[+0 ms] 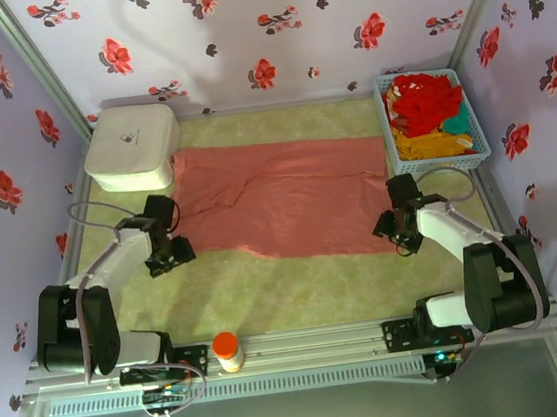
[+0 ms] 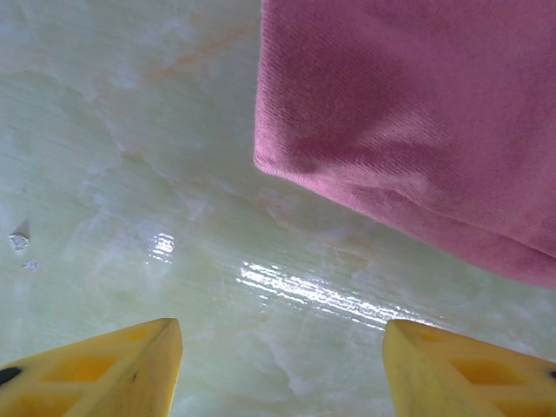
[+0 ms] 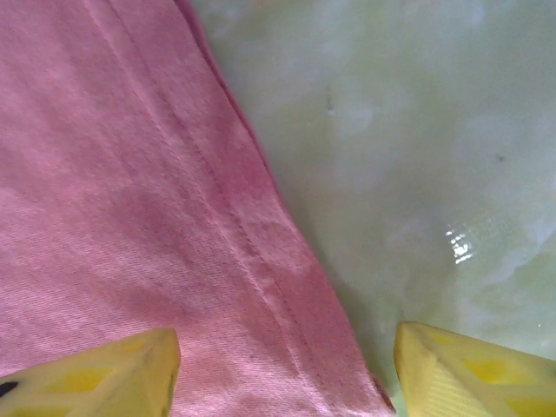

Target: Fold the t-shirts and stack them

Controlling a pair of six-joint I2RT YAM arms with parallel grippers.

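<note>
Far left corner: a white rounded plastic box [image 1: 132,147] sits tucked against the back wall. Over at the far right, a light-blue lattice basket [image 1: 386,128] stands in the opposite corner, well apart from the box. At the near edge, a small orange-capped bottle [image 1: 227,352] stands upright on the rail. The pale green marbled desk [image 1: 298,287] shows glints of glare, and lilac walls [image 1: 268,28] with red flowers close it in on three sides.

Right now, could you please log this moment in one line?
salmon-pink t-shirt: spread | left jaws: open, short of its corner | right jaws: open, straddling its edge
</note>
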